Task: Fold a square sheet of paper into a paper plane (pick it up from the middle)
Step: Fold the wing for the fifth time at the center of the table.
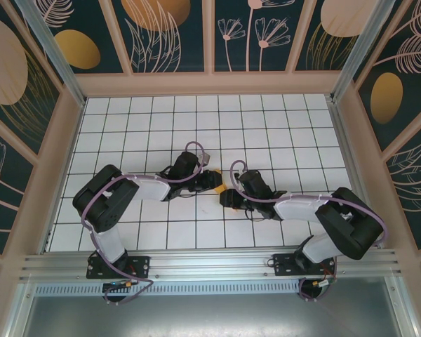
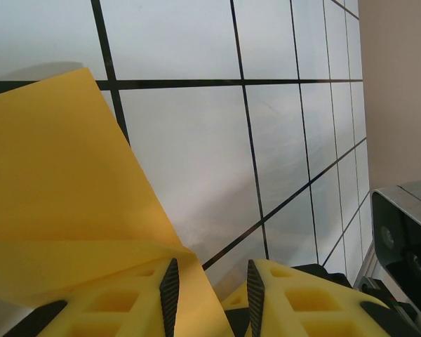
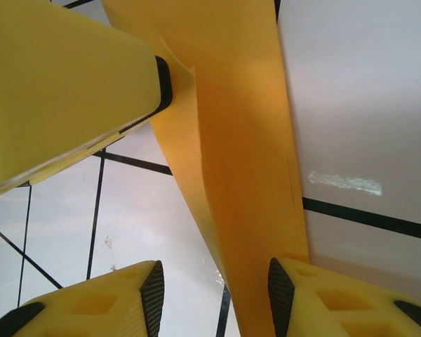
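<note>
The square sheet of paper (image 1: 221, 185) is a folded, creased orange strip held up off the white tiles between my two grippers at the middle of the table. In the left wrist view the paper (image 2: 63, 182) drapes over the left finger, and its folded edge runs down along that pad. My left gripper (image 2: 210, 272) (image 1: 212, 180) shows a clear gap with tile between the pads. In the right wrist view the paper (image 3: 245, 140) runs as a long band between the jaws of my right gripper (image 3: 216, 274) (image 1: 231, 199), resting against the right pad. Those jaws stand apart. A left gripper finger (image 3: 70, 84) touches the strip's upper part.
The white gridded table (image 1: 266, 126) is boxed in by patterned walls on three sides, with an aluminium rail (image 1: 210, 263) along the near edge. The right arm's dark housing (image 2: 407, 239) sits close at the right of the left wrist view.
</note>
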Tool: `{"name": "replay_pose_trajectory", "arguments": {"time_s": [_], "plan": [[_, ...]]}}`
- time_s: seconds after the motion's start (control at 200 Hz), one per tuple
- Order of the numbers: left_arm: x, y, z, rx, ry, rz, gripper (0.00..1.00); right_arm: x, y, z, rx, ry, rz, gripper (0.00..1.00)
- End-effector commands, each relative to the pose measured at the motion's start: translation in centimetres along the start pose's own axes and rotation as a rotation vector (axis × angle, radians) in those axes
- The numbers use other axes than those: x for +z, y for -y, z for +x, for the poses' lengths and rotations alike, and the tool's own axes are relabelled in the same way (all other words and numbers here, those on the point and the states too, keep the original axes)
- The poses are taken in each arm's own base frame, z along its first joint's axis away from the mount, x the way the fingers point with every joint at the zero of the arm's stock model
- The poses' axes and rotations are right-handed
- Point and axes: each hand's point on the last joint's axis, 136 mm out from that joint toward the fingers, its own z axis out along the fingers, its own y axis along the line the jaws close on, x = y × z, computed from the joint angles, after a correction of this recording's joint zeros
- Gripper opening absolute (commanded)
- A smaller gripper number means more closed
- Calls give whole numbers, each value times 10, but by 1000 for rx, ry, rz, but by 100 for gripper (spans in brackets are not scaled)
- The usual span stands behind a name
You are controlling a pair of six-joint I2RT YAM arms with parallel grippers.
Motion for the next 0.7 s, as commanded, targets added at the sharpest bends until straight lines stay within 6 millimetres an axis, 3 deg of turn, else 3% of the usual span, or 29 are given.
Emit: {"name": "replay_pose_trajectory", "arguments": {"time_s": [0.0, 0.185, 0.42, 0.505, 0.696], "plan": [[2, 4, -4, 26, 2, -3, 34, -4, -1, -9, -34, 16, 25, 47], [3, 4, -4, 26, 1, -3, 34, -12, -10, -17, -44, 43, -10, 48], [2, 4, -4, 27, 2, -5, 33, -23, -1, -24, -38, 66, -3, 54], [2, 3, -3, 25, 1, -6, 33, -22, 8, -24, -46, 46, 28, 57], [2, 3, -3, 28, -1, -8, 33, -14, 0, -16, -64, -25, -37, 58]]}}
